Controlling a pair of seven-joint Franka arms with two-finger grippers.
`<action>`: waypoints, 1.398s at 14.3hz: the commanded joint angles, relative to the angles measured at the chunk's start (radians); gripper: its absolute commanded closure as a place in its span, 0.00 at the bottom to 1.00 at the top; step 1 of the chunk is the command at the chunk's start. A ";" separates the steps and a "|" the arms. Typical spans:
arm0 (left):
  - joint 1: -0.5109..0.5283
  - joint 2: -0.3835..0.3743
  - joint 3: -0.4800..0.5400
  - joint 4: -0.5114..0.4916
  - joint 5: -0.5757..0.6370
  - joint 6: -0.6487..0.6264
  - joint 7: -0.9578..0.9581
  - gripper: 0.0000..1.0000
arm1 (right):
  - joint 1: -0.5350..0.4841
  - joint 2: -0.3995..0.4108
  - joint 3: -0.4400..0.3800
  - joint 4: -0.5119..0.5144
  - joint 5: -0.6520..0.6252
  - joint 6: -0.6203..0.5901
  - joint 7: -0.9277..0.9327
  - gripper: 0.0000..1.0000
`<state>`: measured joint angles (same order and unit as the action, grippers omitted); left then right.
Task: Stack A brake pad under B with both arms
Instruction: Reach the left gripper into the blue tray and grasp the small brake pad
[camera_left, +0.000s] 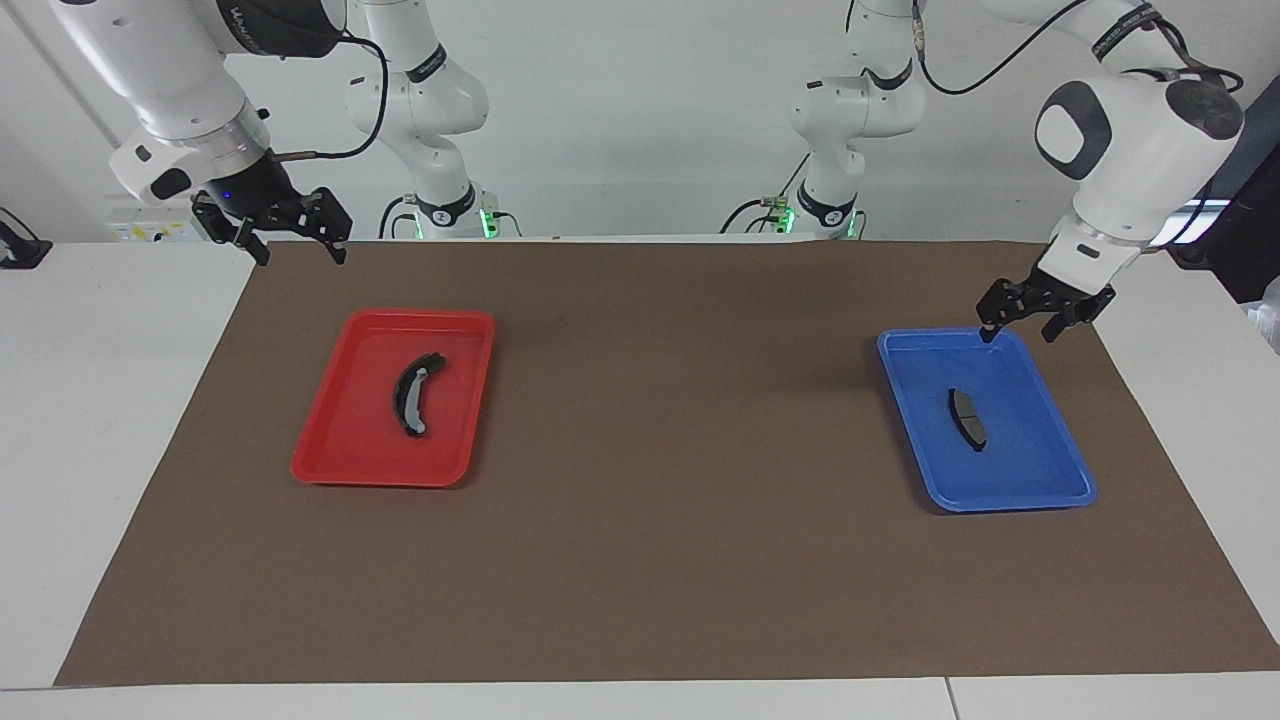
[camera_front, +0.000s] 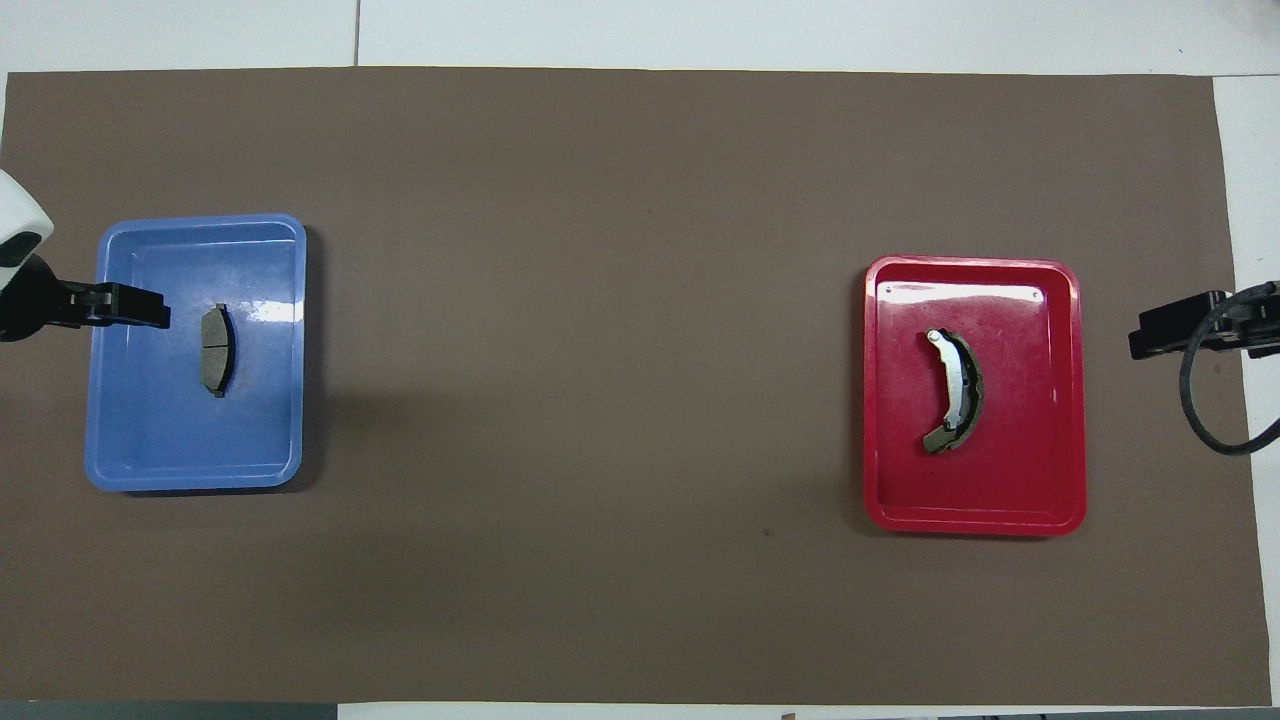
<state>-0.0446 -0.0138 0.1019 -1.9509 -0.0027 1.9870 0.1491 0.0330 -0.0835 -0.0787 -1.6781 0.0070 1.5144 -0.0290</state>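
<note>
Left gripper (camera_left: 1016, 329) gap: facing view only.

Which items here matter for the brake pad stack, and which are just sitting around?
In the job:
- A brake pad, in blue tray
- B, in red tray
- left gripper, over blue tray's rim
- right gripper, waiting

Lying about:
- brown mat
</note>
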 joint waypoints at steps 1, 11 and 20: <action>0.020 0.066 -0.001 -0.088 0.020 0.153 0.021 0.10 | -0.005 -0.022 0.005 -0.022 -0.005 -0.005 -0.017 0.00; 0.078 0.221 -0.001 -0.164 0.020 0.395 0.078 0.15 | -0.005 -0.022 0.005 -0.022 -0.005 -0.005 -0.017 0.00; 0.066 0.222 -0.002 -0.253 0.018 0.506 0.004 0.43 | -0.004 -0.022 0.005 -0.022 -0.005 -0.005 -0.017 0.00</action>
<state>0.0209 0.2186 0.1003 -2.1836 -0.0011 2.4770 0.1875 0.0330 -0.0835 -0.0787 -1.6781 0.0070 1.5144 -0.0290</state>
